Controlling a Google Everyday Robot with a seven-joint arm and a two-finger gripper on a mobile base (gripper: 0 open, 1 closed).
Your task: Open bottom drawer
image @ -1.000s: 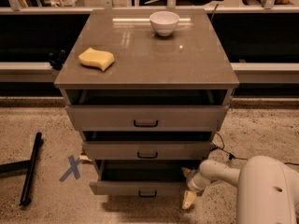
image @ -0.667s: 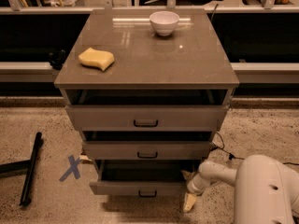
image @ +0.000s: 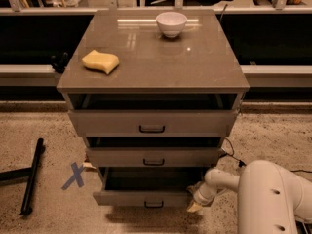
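End effector (image: pixel 197 202) is down low at the right end of the bottom drawer (image: pixel 141 198); open or closed, I cannot tell. That drawer stands pulled out, lowest of three. Up on the tabletop (image: pixel 195 67), a white bowl (image: pixel 171 23) and a yellow sponge (image: pixel 100 62)

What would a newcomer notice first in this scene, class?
The bottom drawer stands partly open, with the gripper low beside its front's right end. On the cabinet top sit a white bowl at the back and a yellow sponge at the left.
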